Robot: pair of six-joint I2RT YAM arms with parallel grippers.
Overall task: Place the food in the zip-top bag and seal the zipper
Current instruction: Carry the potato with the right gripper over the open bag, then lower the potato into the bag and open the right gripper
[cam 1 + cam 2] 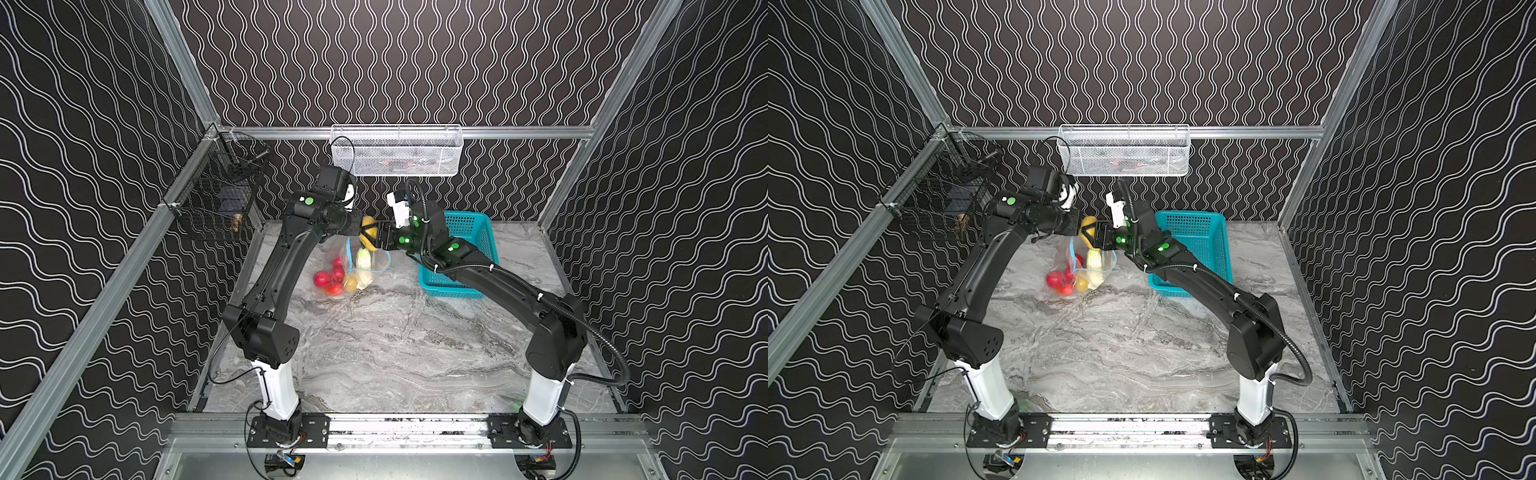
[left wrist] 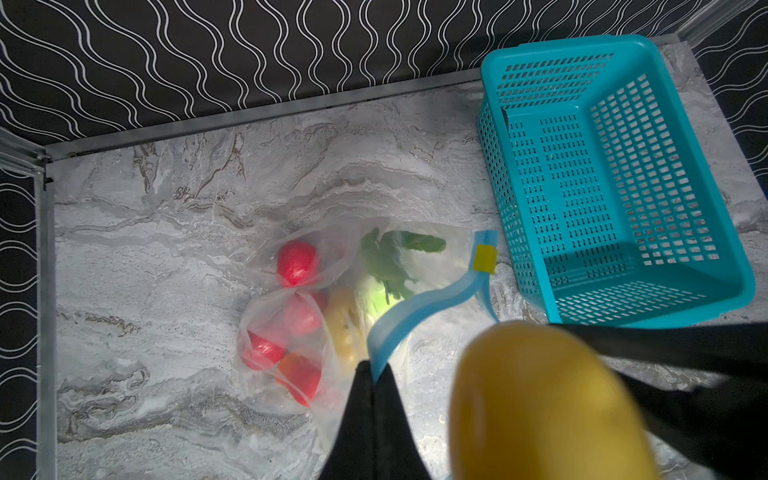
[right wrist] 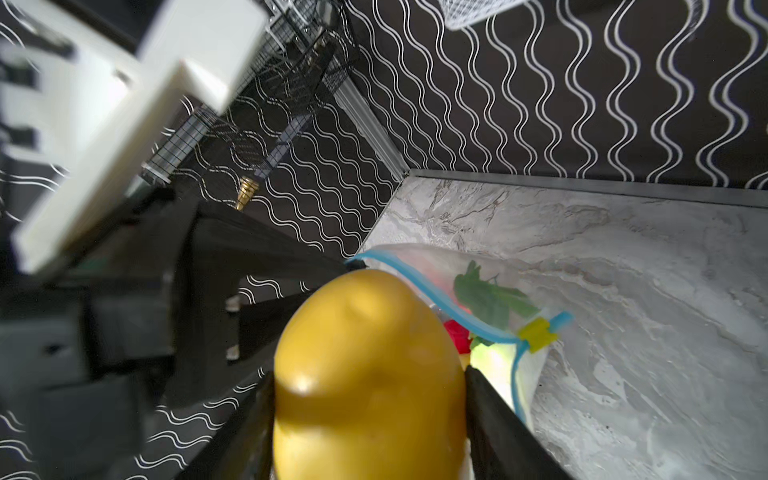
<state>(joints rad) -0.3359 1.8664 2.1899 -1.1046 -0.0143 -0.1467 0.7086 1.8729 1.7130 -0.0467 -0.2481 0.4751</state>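
The zip-top bag (image 1: 334,253) hangs above the marble table, its mouth held up and its lower part resting on the table. My left gripper (image 2: 375,368) is shut on the light-blue zipper (image 2: 419,303); the yellow slider (image 2: 485,258) sits at the far end. Inside the bag are red tomatoes (image 2: 296,262), a potato (image 2: 343,320), a white-green radish (image 1: 363,266) and a green vegetable (image 2: 390,253). My right gripper (image 3: 369,372) is shut on a yellow-brown potato (image 3: 365,353), just above the bag's mouth in both top views (image 1: 368,222) (image 1: 1089,222).
A teal plastic basket (image 1: 478,237) stands right of the bag, under my right arm. A white mesh basket (image 1: 397,149) hangs on the back wall. A black wire basket (image 1: 216,195) hangs on the left wall.
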